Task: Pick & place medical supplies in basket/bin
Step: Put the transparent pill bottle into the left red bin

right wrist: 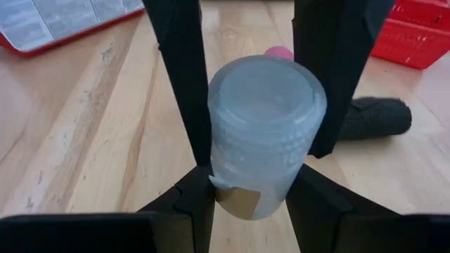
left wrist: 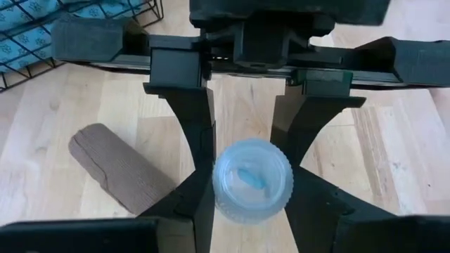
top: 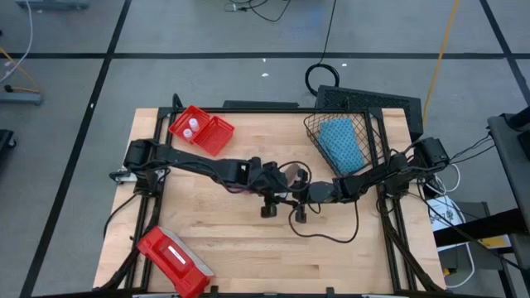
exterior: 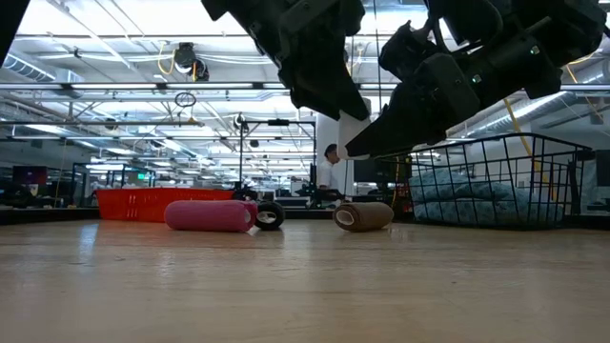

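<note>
Evidently risking a slip: both grippers (left wrist: pixel 249 204) (right wrist: pixel 260 190) clamped on one white bottle (right wrist: pixel 266 133), mid-table beside wire basket (top: pixel 348 136).

Two black jointed arms (top: pixel 199 161) trailing thin black cables (top: pixel 331 236).

pad (top: pixel 339 141) blue | basket (top: pixel 373 124) black mesh | bin (top: pixel 217 132) red | rolls pink (exterior: pixel 210 215), black (exterior: pixel 270 215), brown (exterior: pixel 363 216)

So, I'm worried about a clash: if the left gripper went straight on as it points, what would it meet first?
The clear bottle directly ahead of the left gripper; just behind it, the right gripper faces it head-on.
</note>
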